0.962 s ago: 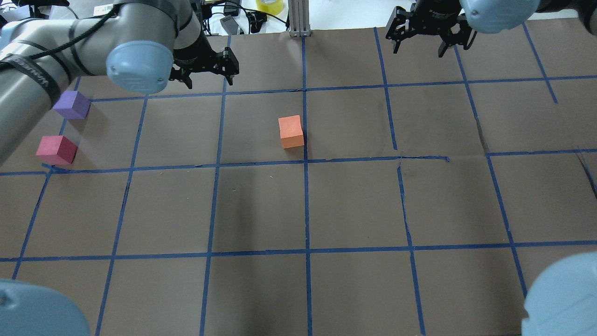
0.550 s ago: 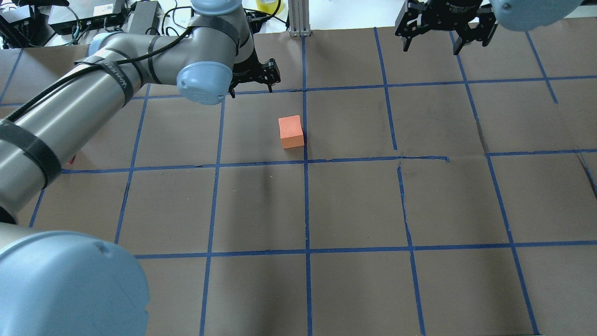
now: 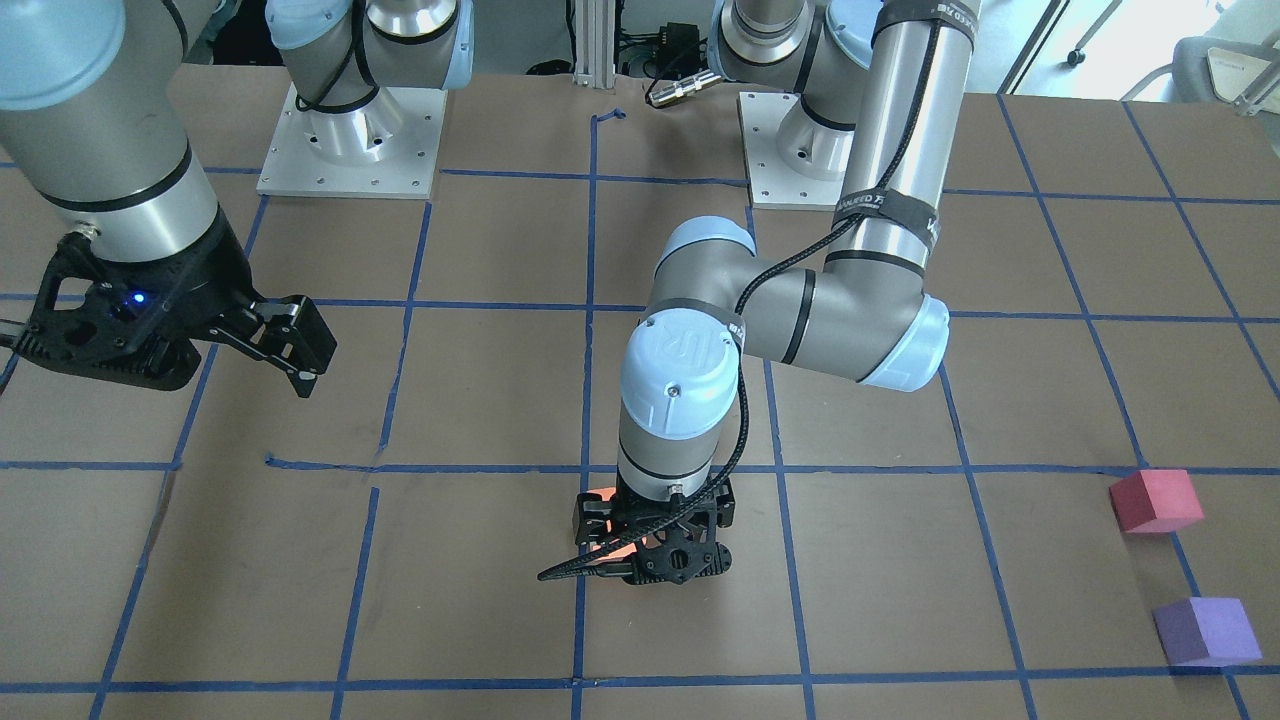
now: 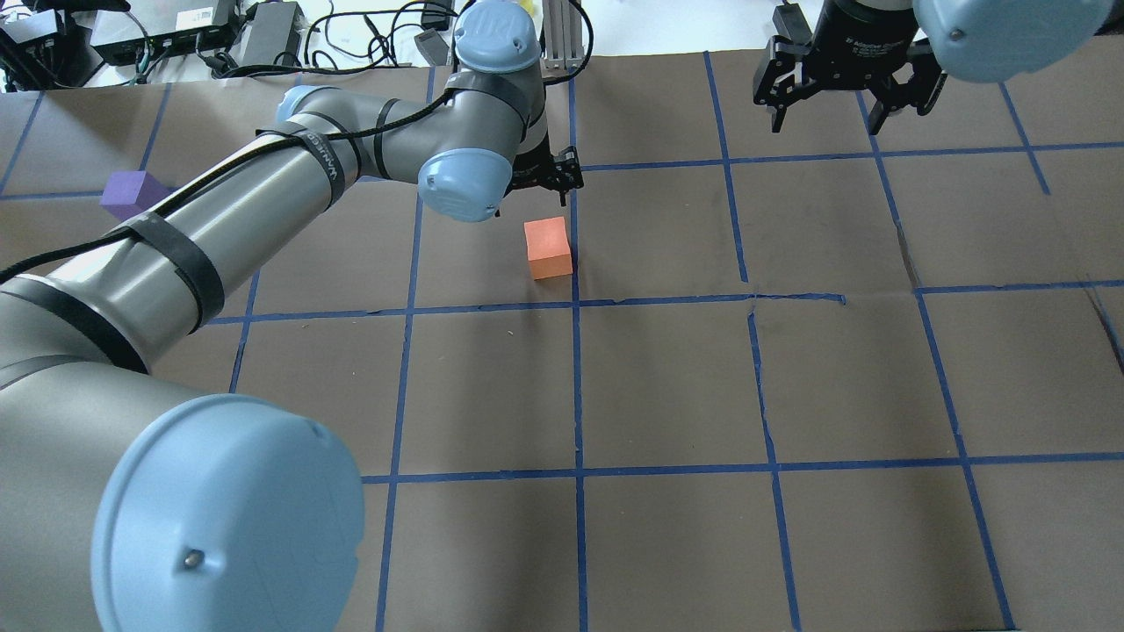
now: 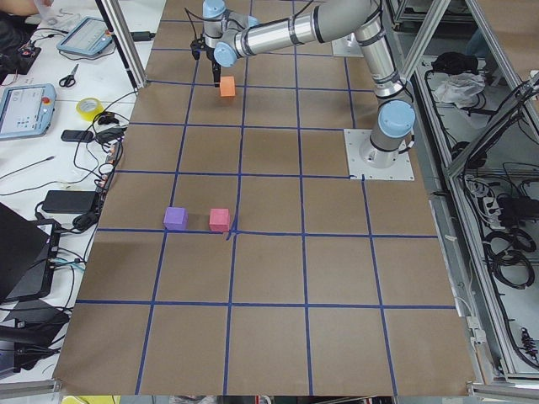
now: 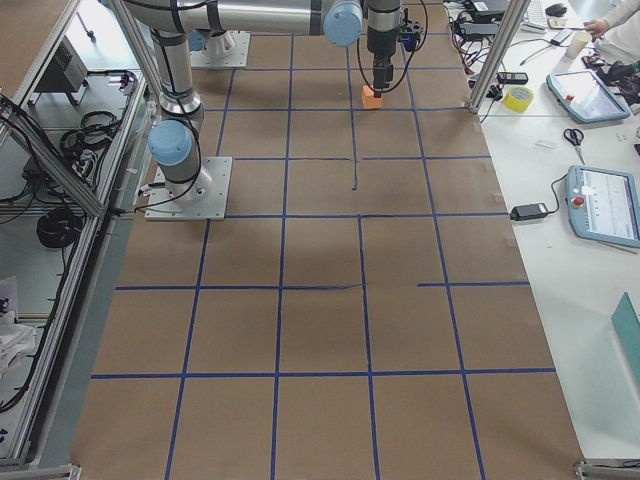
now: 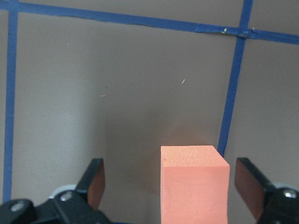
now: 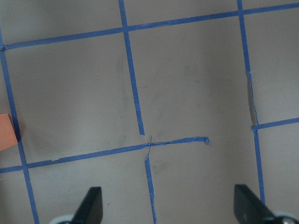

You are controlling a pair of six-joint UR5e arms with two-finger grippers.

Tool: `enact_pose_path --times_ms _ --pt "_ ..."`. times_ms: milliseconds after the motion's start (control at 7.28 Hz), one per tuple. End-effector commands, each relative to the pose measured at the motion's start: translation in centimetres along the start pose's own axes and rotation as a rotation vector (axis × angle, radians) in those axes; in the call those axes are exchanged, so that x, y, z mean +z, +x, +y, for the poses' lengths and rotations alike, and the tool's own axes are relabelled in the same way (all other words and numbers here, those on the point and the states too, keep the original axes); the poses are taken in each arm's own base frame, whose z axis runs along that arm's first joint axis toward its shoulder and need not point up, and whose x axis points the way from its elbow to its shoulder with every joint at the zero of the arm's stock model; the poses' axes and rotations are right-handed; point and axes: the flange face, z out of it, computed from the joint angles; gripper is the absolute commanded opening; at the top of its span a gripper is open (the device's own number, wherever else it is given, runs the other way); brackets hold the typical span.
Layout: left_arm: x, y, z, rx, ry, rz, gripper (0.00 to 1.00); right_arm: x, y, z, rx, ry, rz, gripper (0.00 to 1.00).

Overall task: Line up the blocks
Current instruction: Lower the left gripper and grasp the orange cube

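The orange block (image 4: 548, 247) sits near the table's middle by a blue tape line. My left gripper (image 4: 540, 180) is open and hangs just over it. In the left wrist view the orange block (image 7: 194, 186) stands between the two spread fingers (image 7: 96, 182), nearer the right one, untouched. In the front view the block shows only as an orange glow (image 3: 610, 542) behind the left gripper (image 3: 640, 555). The red-pink block (image 3: 1155, 500) and the purple block (image 3: 1205, 630) lie side by side far off at the table's left end. My right gripper (image 4: 830, 110) is open and empty.
The brown table (image 4: 667, 377) carries a grid of blue tape. My left arm (image 4: 263, 202) stretches over the left half and hides the red-pink block from overhead; the purple block (image 4: 132, 193) peeks out beside it. Cables and boxes (image 4: 176, 35) lie beyond the far edge.
My left arm has swung right from a short way off to over the orange block. My right gripper has drifted slightly right. The blocks have not moved.
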Motion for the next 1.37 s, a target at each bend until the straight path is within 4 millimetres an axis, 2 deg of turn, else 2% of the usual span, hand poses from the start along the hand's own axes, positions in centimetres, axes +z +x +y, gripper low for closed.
enact_pose_path --times_ms 0,137,412,687,824,962,1099,1237 --pt "2.3 1.2 0.9 0.006 -0.040 -0.005 1.00 -0.5 0.0 0.8 -0.004 -0.013 0.004 1.00" --pt "3.8 1.3 1.0 0.024 -0.063 -0.015 1.00 -0.5 0.1 0.8 -0.005 -0.015 0.004 1.00" --pt "5.4 1.7 1.2 0.026 -0.108 0.029 1.00 -0.5 0.1 0.8 -0.002 -0.014 0.004 1.00" --pt "4.9 1.0 1.6 0.065 -0.128 -0.033 0.38 -0.5 0.1 0.8 -0.002 -0.015 0.004 1.00" --pt "4.7 0.4 1.6 0.077 -0.118 -0.081 0.11 -0.5 0.0 0.8 -0.001 -0.014 0.002 1.00" --pt "3.7 0.2 1.2 0.072 -0.101 -0.079 0.00 -0.5 0.0 0.8 -0.001 -0.014 0.002 1.00" --pt "2.4 -1.6 -0.1 0.042 -0.081 -0.075 0.00 -0.5 0.0 0.8 -0.001 -0.014 0.002 1.00" --pt "0.7 -7.5 -3.5 -0.053 -0.083 -0.071 0.00 -0.5 0.0 0.8 -0.002 -0.014 0.002 1.00"
